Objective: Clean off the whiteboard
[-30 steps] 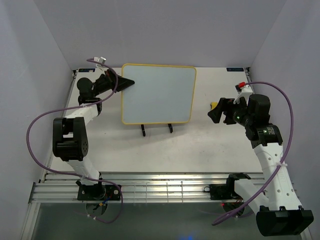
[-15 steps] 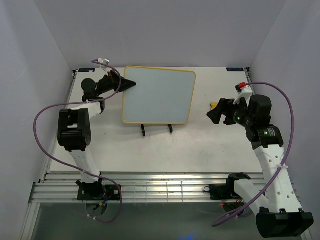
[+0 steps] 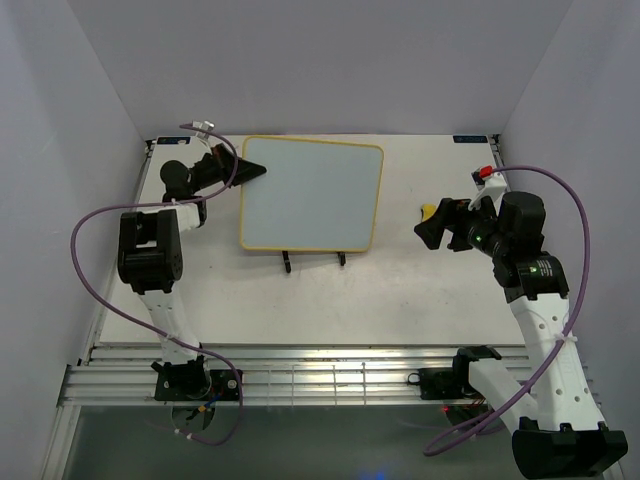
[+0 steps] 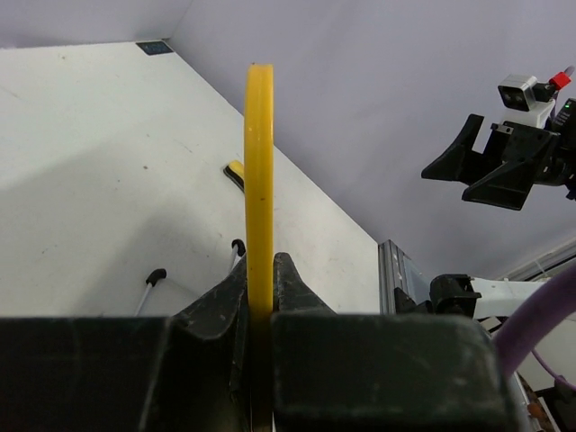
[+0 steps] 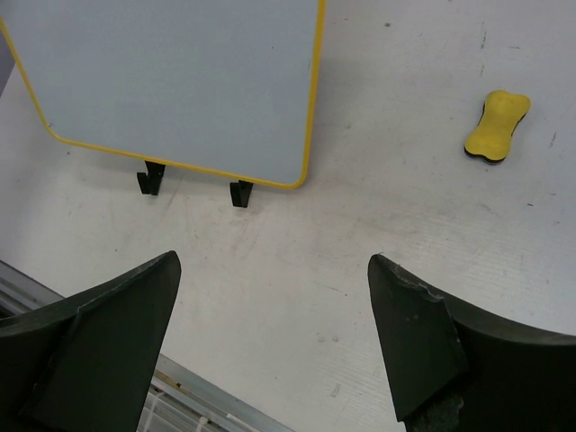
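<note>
The whiteboard (image 3: 312, 193) is held up over its black wire stand at the table's back middle; its white face shows no writing. It also shows in the right wrist view (image 5: 171, 76). My left gripper (image 3: 255, 171) is shut on the board's yellow frame at its left edge; in the left wrist view (image 4: 259, 274) the frame (image 4: 259, 171) runs edge-on between the fingers. My right gripper (image 3: 432, 226) is open and empty, hovering right of the board. In the right wrist view (image 5: 274, 270) its fingers straddle bare table. A small yellow eraser block (image 5: 497, 125) lies on the table, also in the top view (image 3: 428, 211).
The board's stand feet (image 5: 192, 183) rest on the white table. Grey walls close in the back and sides. A metal rail (image 3: 330, 375) runs along the table's near edge by the arm bases.
The left arm has shifted the whiteboard slightly left and turned it a little while keeping hold of its left edge. The right arm has barely moved.
</note>
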Action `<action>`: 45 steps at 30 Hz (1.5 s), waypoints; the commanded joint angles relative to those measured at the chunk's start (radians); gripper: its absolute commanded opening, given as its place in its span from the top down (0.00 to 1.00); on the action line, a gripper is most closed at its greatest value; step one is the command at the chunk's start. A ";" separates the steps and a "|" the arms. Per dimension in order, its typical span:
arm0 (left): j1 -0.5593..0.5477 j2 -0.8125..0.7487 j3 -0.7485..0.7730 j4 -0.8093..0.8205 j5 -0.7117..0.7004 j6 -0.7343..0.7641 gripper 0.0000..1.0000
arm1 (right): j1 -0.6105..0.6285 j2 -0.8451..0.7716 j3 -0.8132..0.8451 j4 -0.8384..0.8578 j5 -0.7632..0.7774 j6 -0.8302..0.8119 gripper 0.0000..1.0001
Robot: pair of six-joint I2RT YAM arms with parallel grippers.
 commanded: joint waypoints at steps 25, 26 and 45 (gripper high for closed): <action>0.064 0.072 -0.074 0.347 -0.028 0.273 1.00 | 0.001 -0.022 -0.001 0.065 -0.058 -0.026 0.10; 0.069 0.068 -0.082 0.350 -0.035 0.293 1.00 | 0.000 -0.021 0.000 0.065 -0.055 -0.030 0.10; 0.081 0.084 -0.192 0.381 -0.050 0.539 1.00 | 0.001 -0.044 -0.001 0.085 -0.087 -0.023 0.10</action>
